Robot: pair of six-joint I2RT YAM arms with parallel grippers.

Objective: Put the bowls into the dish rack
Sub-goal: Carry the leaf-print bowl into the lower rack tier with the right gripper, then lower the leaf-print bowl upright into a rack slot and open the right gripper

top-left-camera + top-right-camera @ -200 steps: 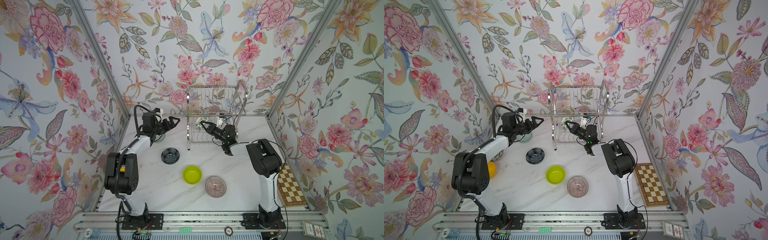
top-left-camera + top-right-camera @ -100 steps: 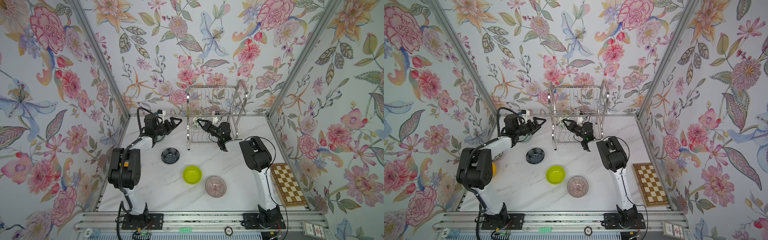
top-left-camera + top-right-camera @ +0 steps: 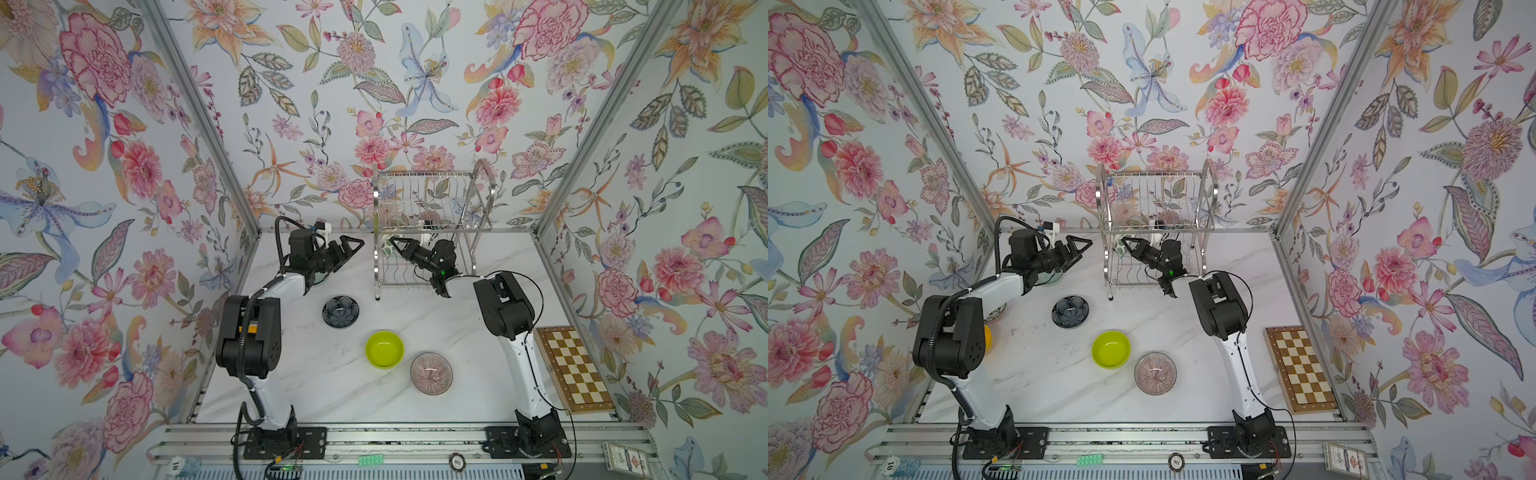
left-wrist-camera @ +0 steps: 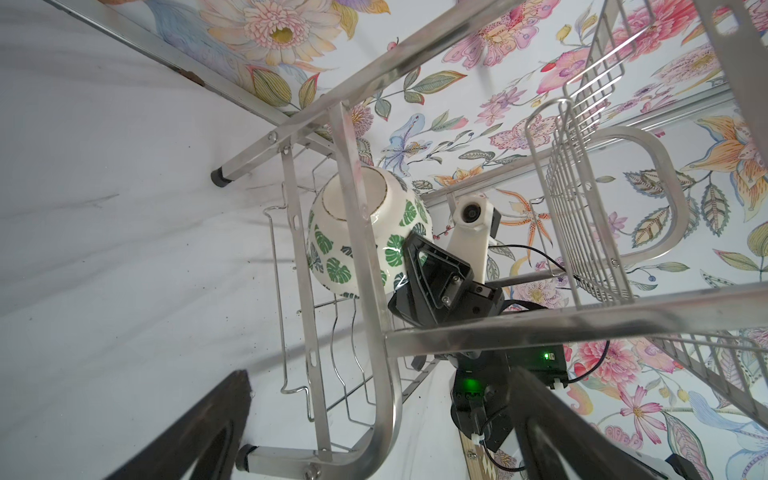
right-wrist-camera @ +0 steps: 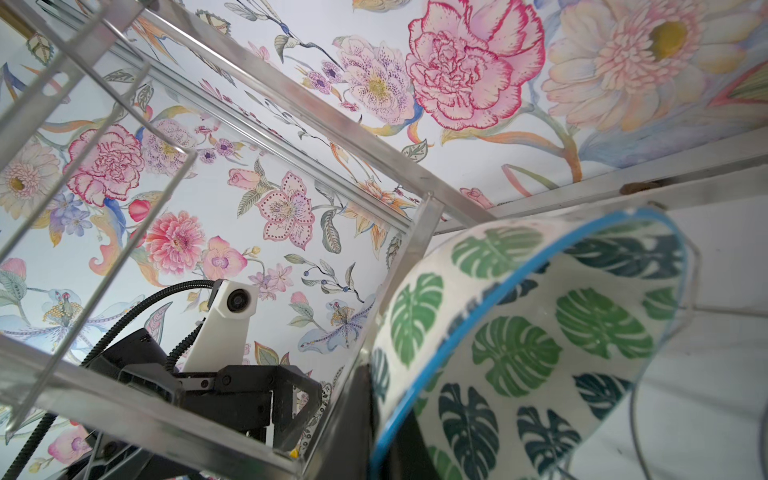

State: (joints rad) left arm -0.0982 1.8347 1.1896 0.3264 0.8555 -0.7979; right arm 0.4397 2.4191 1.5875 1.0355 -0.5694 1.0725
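Pinching the leaf bowl (image 3: 386,248), the right tool (image 3: 395,242) reaches into the lower tier of the rack (image 3: 424,183) in a top view; the left tool (image 3: 347,255) hangs spread beside it. Left wrist view: bowl on its side, foot facing the camera. Right wrist view: blue rim close.

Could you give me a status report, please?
Right pincer shut on leaf bowl, inside dish rack, lower tier. Left pincer open, empty, beside rack. Frame post close beside bowl.

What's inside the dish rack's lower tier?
Green-leaf bowl, tipped on edge, right gripper shut on its rim. Whether it rests on the wires is hidden behind the rack's frame.
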